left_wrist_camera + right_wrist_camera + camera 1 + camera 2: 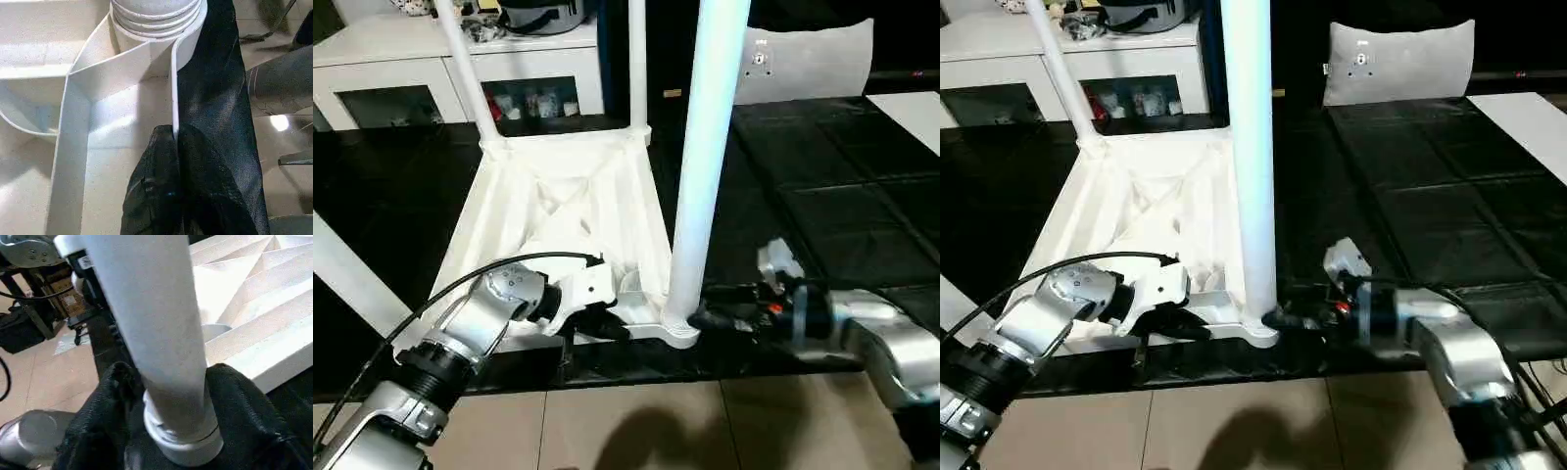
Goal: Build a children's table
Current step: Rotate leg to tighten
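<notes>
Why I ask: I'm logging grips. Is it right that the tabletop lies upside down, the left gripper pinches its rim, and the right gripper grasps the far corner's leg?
Not quite. The right gripper grasps the near leg, at its base by the near corner socket, as the right wrist view shows. The tabletop does lie upside down, and the left gripper does pinch its rim.

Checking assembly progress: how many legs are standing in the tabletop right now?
3. Of the long round white plastic legs, one stands in the near right corner socket, one at the far left corner, one at the far right. The near left corner is hidden behind the left arm.
</notes>
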